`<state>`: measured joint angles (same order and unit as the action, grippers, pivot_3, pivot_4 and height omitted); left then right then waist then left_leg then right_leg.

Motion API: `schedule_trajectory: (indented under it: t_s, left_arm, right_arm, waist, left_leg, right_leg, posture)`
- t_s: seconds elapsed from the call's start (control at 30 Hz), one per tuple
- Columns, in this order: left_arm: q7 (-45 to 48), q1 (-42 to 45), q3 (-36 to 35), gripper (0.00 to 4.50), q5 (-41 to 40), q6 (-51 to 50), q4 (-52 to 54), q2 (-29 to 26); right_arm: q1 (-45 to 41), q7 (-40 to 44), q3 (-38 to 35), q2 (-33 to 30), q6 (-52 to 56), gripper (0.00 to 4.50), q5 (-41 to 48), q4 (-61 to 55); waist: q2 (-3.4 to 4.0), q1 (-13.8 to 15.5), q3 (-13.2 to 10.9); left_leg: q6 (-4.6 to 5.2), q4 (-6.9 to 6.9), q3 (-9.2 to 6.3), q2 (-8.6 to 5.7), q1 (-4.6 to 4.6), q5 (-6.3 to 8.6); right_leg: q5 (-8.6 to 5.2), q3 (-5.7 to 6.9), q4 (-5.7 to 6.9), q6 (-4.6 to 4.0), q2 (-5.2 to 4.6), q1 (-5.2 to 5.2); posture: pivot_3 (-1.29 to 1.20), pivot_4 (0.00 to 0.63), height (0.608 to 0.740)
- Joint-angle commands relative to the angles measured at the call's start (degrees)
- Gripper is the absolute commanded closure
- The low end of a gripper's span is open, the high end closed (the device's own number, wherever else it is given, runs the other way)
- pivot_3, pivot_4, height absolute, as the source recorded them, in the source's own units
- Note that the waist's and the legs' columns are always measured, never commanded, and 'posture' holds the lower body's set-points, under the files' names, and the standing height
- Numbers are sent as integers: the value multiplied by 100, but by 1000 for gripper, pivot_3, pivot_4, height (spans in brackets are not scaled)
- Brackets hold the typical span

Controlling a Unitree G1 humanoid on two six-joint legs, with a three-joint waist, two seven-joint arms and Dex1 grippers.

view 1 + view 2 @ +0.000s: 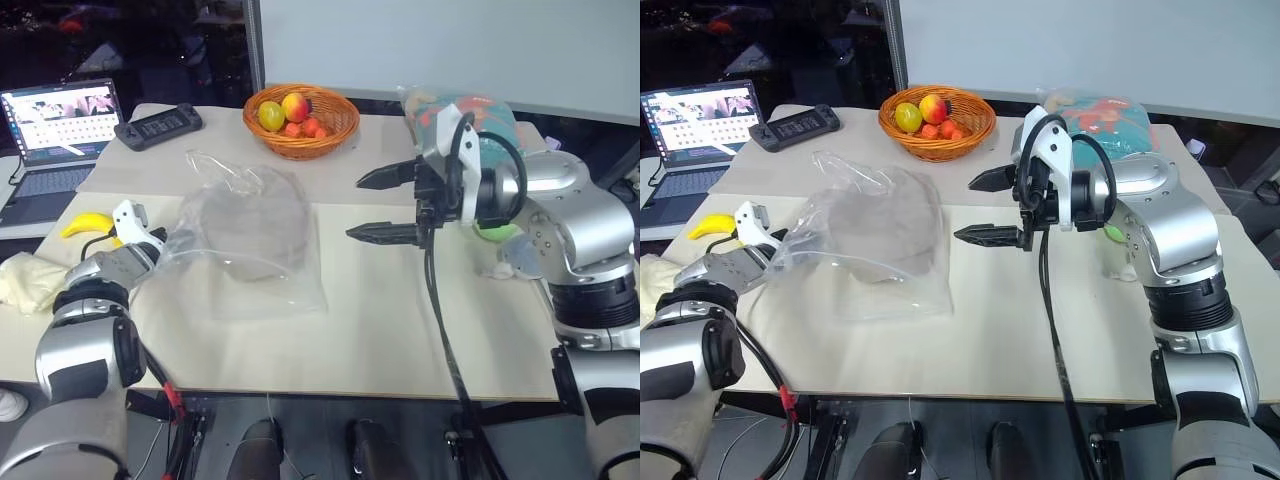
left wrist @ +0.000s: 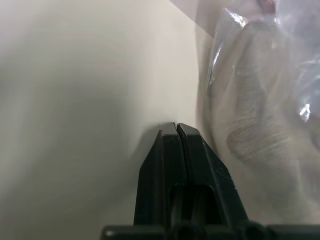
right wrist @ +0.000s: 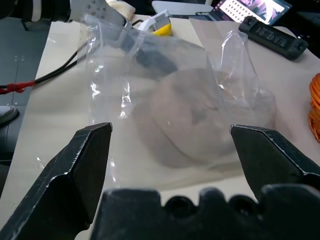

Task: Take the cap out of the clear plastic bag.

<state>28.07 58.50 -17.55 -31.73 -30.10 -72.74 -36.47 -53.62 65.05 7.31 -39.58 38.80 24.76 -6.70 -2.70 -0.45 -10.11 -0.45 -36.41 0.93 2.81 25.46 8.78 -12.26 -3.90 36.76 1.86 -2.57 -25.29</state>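
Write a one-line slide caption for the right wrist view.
Open right gripper faces the cap inside the clear plastic bag on the table.

Wicker fruit basket [image 1: 301,122], open laptop [image 1: 55,135], black handheld console [image 1: 158,126], banana [image 1: 87,225], cream cloth bundle [image 1: 28,280]

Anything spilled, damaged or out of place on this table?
Nothing spilled or broken. The cap lies inside the bag, flat on the table. Only oddity: a banana lies loose by the left claw, away from the fruit basket.

No legible text or labels anywhere
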Motion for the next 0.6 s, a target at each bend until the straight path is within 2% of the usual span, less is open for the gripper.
schedule_trajectory:
  t_s: [0.03, 0.1, 0.2, 0.33, 0.37, 0.4, 0.43, 0.47, 0.53, 0.57, 0.6]
  left_arm:
    - [39, 154, -185, 4490, 131, -122, 71, 22]
    - [150, 182, -196, 4490, 217, -158, 113, -16]
    - [473, 190, -68, 3773, 473, -147, 259, -139]
    - [731, 168, 200, 2317, 891, -173, 732, -556]
    - [817, 134, 278, 2070, 987, -193, 970, -691]
    - [1049, 48, 377, 1603, 1011, -394, 1461, -899]
    - [1210, -23, 430, 1321, 1022, -553, 1826, -1035]
    - [1521, -238, 533, 858, 926, -910, 2625, -1289]
    - [2224, -737, 717, 273, 630, -1482, 4167, -1825]
    - [2472, -960, 739, 58, 495, -1695, 4756, -2024]
    - [2673, -1149, 726, 58, 362, -1871, 5182, -2182]
  right_arm:
    - [-210, -37, -57, 50, -197, 0, -55, -10]
    - [-229, -42, -43, 85, -211, 0, -80, 23]
    - [-237, -50, -42, 121, -221, 0, -97, 50]
    - [-188, -14, -93, 83, -195, 0, -47, 29]
    - [-159, 18, -118, 38, -192, 0, -33, 20]
    - [-109, 77, -164, -41, -168, 0, 3, 0]
    - [-74, 117, -194, -98, -152, 0, 29, -13]
    - [8, 220, -213, -217, -138, 0, 57, -50]
    - [184, 391, -230, -416, -135, 0, 86, -92]
    - [240, 429, -232, -474, -131, 0, 104, -101]
    - [272, 440, -224, -504, -131, 0, 114, -100]
  waist:
    - [0, -18, 0]
    - [0, -29, 0]
    - [0, -36, 0]
    - [0, -65, 0]
    - [0, -78, 0]
    - [0, -81, 0]
    - [-2, -82, -1]
    - [-1, -77, -1]
    - [-3, -96, -2]
    - [-3, -112, -2]
    - [-3, -116, -2]
  left_leg:
    - [0, 0, -1, 0, -1, 0]
    - [0, 0, -2, 1, -1, -1]
    - [-1, 0, -2, 1, -2, -1]
    - [-2, 0, -3, 3, 0, -1]
    - [-2, 1, -2, 4, 0, -1]
    - [-2, 4, -2, 4, 0, -1]
    - [-2, 8, -3, 4, 2, -1]
    - [-2, 11, -3, 4, 4, -1]
    - [-2, 14, -2, 4, 6, -1]
    - [-9, 20, -2, 5, 12, 3]
    - [-18, 20, 2, 6, 11, 9]
  right_leg:
    - [0, 0, 1, -1, 1, 0]
    - [1, 0, 3, -1, 3, -1]
    - [0, 0, 5, -1, 4, -1]
    - [2, 0, 4, -3, 7, -4]
    - [2, 0, 4, -3, 7, -5]
    - [2, -1, 4, -4, 7, -7]
    - [2, -1, 5, -5, 7, -10]
    - [2, -1, 5, -5, 7, -12]
    - [2, -1, 3, -6, 6, -14]
    - [1, -2, -1, -7, 4, -18]
    - [1, -3, -2, -9, 2, -20]
  posture:
    - [0, 150, 740]
    - [0, 150, 740]
    - [0, 150, 740]
    - [0, 150, 740]
    - [0, 150, 740]
    - [0, 150, 740]
    - [0, 150, 740]
    - [0, 150, 740]
    - [0, 150, 740]
    - [0, 150, 740]
    - [0, 150, 740]
